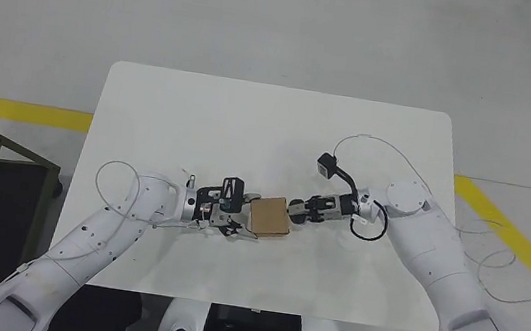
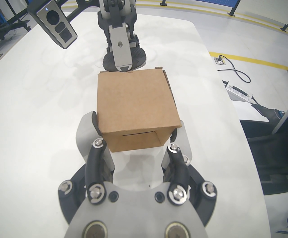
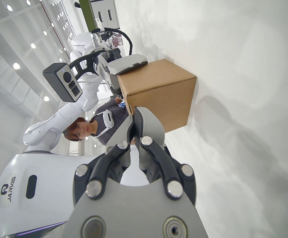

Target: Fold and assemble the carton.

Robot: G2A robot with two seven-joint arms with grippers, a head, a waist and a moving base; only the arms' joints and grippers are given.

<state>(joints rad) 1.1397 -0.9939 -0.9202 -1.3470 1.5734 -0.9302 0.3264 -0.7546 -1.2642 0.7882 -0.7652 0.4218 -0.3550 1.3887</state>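
A small brown carton (image 1: 270, 217) stands as a squared-up box near the table's front edge. In the left wrist view the carton (image 2: 135, 101) sits between my left gripper's fingers (image 2: 95, 121), one pad on each side wall, so the left gripper (image 2: 136, 126) is shut on it. The end face toward that gripper has a thin slit. My right gripper (image 2: 122, 67) is at the opposite end, shut, its tip touching the carton's upper edge. In the right wrist view the right gripper (image 3: 134, 119) meets the carton (image 3: 162, 90) at a corner edge.
The white table (image 1: 271, 126) stretches bare behind the carton. A thin cable (image 1: 375, 140) loops over its back right part. Each arm has a dark camera block on a stalk (image 2: 56, 24) (image 3: 65, 81) sticking out beside its wrist. The table's front edge is close.
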